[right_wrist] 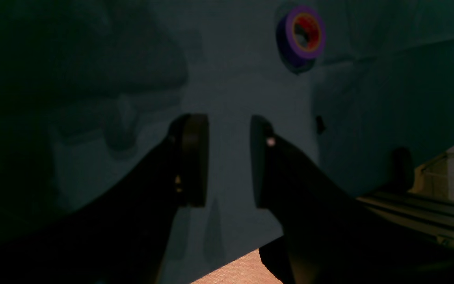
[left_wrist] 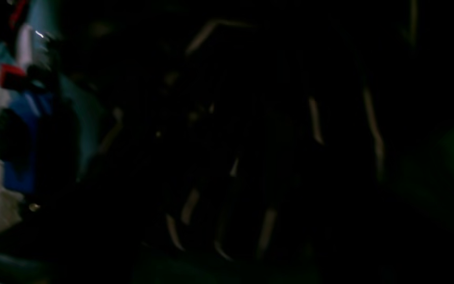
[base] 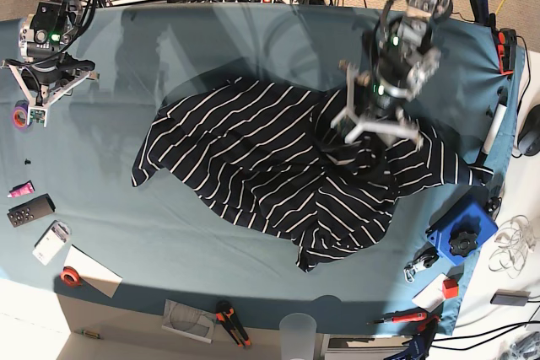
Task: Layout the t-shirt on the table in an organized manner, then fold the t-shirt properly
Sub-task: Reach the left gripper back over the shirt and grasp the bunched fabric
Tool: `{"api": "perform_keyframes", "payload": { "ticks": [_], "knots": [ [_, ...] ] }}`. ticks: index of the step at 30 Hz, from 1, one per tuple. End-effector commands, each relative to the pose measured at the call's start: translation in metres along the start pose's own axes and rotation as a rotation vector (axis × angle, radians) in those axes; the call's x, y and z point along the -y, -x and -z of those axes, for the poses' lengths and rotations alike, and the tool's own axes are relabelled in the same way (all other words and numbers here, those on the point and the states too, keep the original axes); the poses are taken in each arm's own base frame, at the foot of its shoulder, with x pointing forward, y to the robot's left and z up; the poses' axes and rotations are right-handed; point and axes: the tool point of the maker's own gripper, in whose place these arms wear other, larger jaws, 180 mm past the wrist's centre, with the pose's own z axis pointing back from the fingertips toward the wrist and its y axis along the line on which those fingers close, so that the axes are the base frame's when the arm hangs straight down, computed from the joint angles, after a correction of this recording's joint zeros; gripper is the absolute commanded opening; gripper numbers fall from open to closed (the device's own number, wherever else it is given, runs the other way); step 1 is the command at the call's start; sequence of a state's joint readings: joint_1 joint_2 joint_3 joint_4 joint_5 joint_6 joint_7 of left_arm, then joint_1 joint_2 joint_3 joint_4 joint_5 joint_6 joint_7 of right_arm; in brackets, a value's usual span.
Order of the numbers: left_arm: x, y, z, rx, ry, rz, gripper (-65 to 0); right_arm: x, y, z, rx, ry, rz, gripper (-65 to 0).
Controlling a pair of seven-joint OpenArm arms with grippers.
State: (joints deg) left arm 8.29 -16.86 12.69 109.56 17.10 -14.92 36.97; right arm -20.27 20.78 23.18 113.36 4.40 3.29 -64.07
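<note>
Early in the layout stage, nothing folded yet. T-shirt (base: pixel 287 170) lying rumpled across the middle of the table (base: pixel 211 267), bunched and creased toward the right, one sleeve trailing out at the far right edge. Left gripper (base: pixel 377 126) about half open directly over the bunched right part of the cloth, probably touching it, though the dark left wrist view leaves any grasp unclear. Right gripper (right_wrist: pixel 229 161) parked at the far left, well apart from the shirt, jaws parted on nothing, near a purple tape roll (right_wrist: pixel 302 33). Still to do: flattening, straightening sleeves, all folds.
</note>
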Motion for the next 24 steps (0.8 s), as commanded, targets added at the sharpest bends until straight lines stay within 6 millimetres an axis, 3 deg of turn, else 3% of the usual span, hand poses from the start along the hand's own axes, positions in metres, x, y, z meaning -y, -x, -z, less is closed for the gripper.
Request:
{"api": "perform_keyframes", "payload": {
  "ticks": [1,3,5,7,11,15,19,24],
  "knots": [
    [-0.007,-0.008,0.001,0.028,-0.008,0.005,-38.3,0.009,-0.012,-0.003,0.038,0.027,-0.013,-46.7],
    [-0.001,-0.006,0.005,0.024,0.029,0.003,-44.9,0.009,-0.011,-0.003,0.037,0.027,-0.013,-46.7],
    [0.001,-0.004,0.006,0.019,0.038,-0.007,-55.9,0.009,-0.011,-0.003,0.036,0.028,-0.013,-46.7],
    [-0.006,-0.004,0.006,0.019,-0.002,-0.037,-65.0,0.009,-0.012,-0.003,0.039,0.028,-0.013,-46.7],
    [-0.038,-0.007,0.001,0.031,-0.164,-0.140,-65.0,0.009,-0.012,-0.003,0.042,0.028,-0.013,-46.7],
    [-0.051,-0.025,-0.007,0.081,-0.208,-0.139,-65.0,0.009,-0.013,-0.003,0.045,0.027,-0.013,-46.7],
    [-0.058,-0.051,-0.018,0.168,-0.201,-0.174,-65.0,0.008,-0.013,-0.003,0.045,0.027,-0.012,-46.7],
    [-0.067,-0.098,-0.039,0.333,-0.161,-0.237,-65.0,0.008,-0.014,-0.003,0.054,0.026,-0.012,-46.7]
  ]
}}
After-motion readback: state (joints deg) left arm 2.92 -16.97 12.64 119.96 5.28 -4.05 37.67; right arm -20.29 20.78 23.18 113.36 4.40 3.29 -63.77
